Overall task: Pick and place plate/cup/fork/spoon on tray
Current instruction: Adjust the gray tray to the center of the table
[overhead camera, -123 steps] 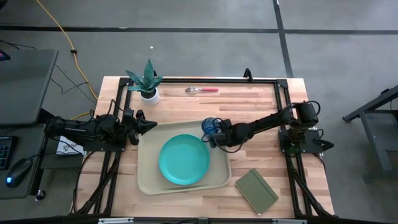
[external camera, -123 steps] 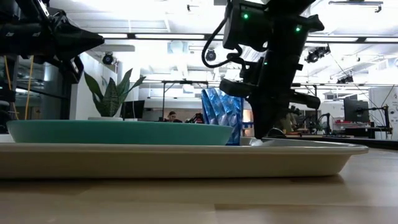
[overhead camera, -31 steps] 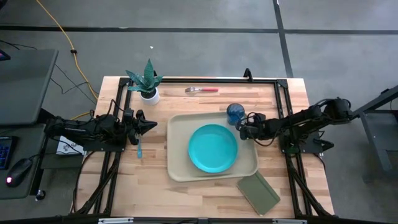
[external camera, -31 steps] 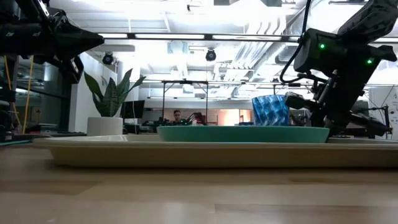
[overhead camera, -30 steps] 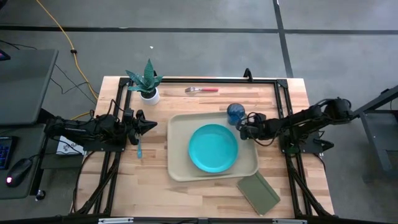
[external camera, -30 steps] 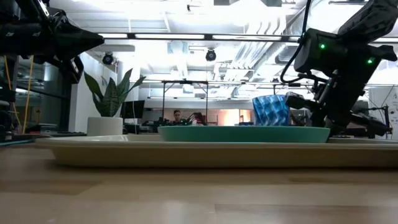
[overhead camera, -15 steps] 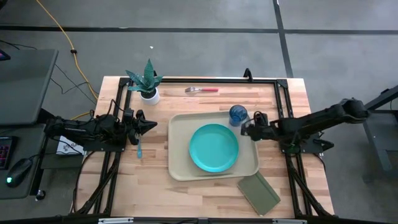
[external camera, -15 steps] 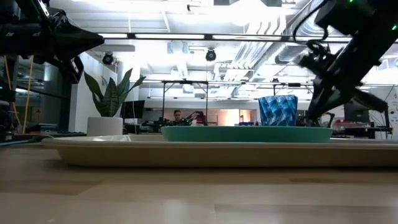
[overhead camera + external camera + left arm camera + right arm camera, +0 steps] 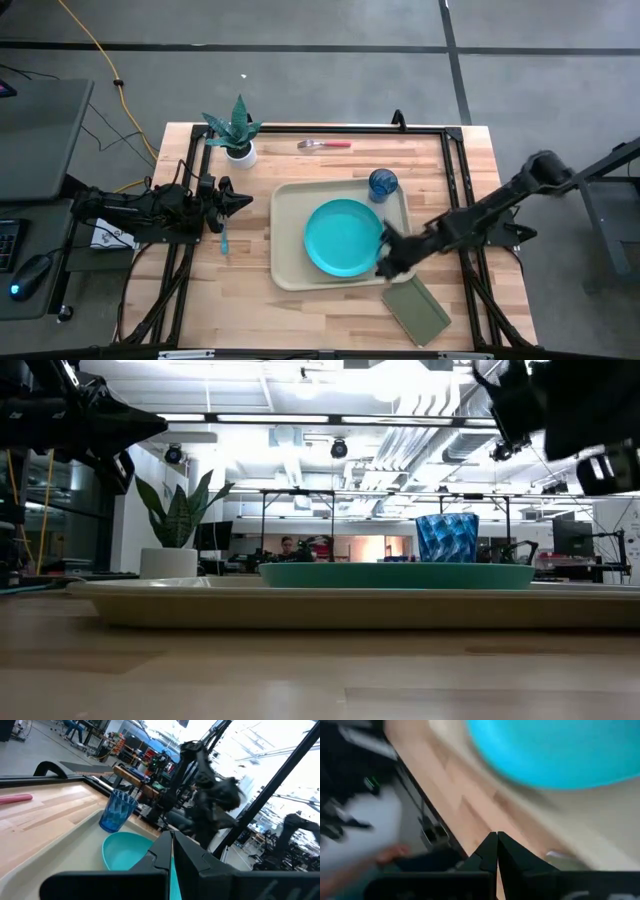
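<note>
The turquoise plate (image 9: 344,237) lies in the middle of the beige tray (image 9: 290,272). The blue cup (image 9: 383,182) stands upright in the tray's far right corner, also in the low view (image 9: 446,538). The fork (image 9: 323,144) lies on the table near the far edge. The spoon (image 9: 224,238) lies on the table left of the tray. My right gripper (image 9: 386,262) is shut and empty above the tray's near right corner. My left gripper (image 9: 243,201) is shut and empty left of the tray, above the table.
A dark green notebook (image 9: 413,308) lies at the near right, just past the tray's corner. A potted plant (image 9: 238,135) stands at the far left. A black frame (image 9: 452,160) runs around the table.
My right gripper has risen from beside the cup and swung toward the table's near edge, to above the tray's near right corner. The cup stays upright on the tray.
</note>
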Robot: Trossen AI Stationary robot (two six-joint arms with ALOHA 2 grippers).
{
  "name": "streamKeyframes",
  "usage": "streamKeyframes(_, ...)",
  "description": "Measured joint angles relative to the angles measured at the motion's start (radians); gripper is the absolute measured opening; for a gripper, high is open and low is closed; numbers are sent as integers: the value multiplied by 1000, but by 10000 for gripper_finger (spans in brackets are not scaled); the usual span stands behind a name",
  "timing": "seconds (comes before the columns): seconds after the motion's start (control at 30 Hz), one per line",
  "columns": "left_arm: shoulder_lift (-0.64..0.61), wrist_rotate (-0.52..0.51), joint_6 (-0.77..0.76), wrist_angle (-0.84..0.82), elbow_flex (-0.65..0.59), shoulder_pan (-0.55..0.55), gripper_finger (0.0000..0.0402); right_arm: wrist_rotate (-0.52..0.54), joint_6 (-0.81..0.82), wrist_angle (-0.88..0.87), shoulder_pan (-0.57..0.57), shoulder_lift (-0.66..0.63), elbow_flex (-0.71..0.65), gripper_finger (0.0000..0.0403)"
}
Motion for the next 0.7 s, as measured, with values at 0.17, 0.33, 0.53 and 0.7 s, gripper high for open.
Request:
streamKeyframes(0.17, 0, 0, 0, 1, 0, 0, 1, -7, -262, -213, 43, 273, 313, 0)
streamKeyframes(0.33, 0, 0, 0, 0, 0, 0, 1, 2, -552, -425, 47, 517, 572, 0)
streamKeyframes(0.53, 0, 0, 0, 1, 0, 0, 1, 5, -759, -519, 29, 716, 748, 0)
streamKeyframes(0.7, 0, 0, 0, 1, 0, 0, 1, 77, -803, -550, 14, 801, 829, 0)
